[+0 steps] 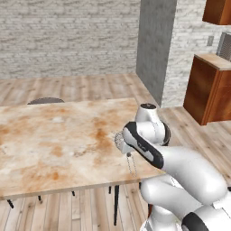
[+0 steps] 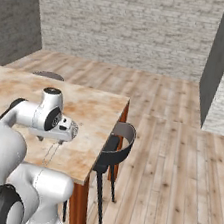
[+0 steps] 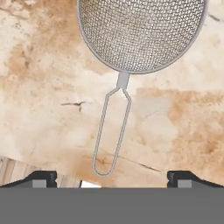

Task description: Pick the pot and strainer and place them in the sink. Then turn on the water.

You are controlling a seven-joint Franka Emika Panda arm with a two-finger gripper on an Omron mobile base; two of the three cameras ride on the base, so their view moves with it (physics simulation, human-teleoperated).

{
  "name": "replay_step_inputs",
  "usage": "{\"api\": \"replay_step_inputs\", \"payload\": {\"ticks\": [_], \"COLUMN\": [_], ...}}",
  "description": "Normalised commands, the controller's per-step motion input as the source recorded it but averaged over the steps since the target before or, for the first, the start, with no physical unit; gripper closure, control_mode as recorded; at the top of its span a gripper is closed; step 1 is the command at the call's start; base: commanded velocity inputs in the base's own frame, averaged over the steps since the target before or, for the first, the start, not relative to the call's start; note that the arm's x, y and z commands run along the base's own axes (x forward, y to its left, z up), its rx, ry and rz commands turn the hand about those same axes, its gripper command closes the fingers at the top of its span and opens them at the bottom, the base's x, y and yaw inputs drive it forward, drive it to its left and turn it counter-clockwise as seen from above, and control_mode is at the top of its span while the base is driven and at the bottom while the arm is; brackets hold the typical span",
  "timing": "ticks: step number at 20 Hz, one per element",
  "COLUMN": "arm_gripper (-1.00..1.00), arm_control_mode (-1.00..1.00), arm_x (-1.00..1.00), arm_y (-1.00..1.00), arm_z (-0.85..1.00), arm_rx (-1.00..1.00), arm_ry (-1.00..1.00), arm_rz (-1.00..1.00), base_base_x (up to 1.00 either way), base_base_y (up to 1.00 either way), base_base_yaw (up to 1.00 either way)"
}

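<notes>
The room is a rendered kitchen space with pale brick walls (image 1: 67,36), a plank floor (image 2: 178,158) and a grey pillar (image 1: 155,45); brown cabinets (image 1: 210,88) stand off to the right in the left base view. A dark chair (image 2: 117,145) is tucked at the near corner of the surface (image 1: 54,144), a broad mottled tan slab on thick wooden legs.

The white arm (image 1: 180,167) is bent low over that corner, wrist turned down, which reads as a deliberate hover to line up a pick.

Under it lies the strainer (image 3: 140,30), mesh bowl flat on the surface near the edge, its thin wire handle (image 3: 111,131) trailing toward the hand and reaching to the rim. The gripper (image 3: 112,177) hangs above with its jaws spread wide and empty, the handle loop between the fingertips (image 3: 41,177), apart from them. That placement suggests a grasp on the handle comes first.
</notes>
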Motion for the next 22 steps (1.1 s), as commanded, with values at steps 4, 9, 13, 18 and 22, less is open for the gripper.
{"api": "replay_step_inputs", "payload": {"ticks": [4, 9, 13, 18, 22], "arm_gripper": [-1.0, -1.0, -1.0, -1.0, -1.0], "arm_control_mode": [-1.0, -1.0, -1.0, -1.0, -1.0], "arm_x": [0.36, 0.25, 0.22, 0.32, 0.33], "arm_y": [0.15, 0.0, 0.0, 0.0, 0.02], "arm_z": [-0.34, -0.37, -0.34, -0.34, -0.28], "arm_rx": [0.0, 0.0, 0.0, 0.0, 0.0], "arm_ry": [0.0, 0.0, 0.0, 0.0, 0.0], "arm_rz": [0.03, 0.0, 0.0, 0.0, 0.0], "base_base_x": [0.0, 0.0, 0.0, 0.0, 0.0], "base_base_y": [0.0, 0.0, 0.0, 0.0, 0.0], "base_base_yaw": [0.0, 0.0, 0.0, 0.0, 0.0]}}
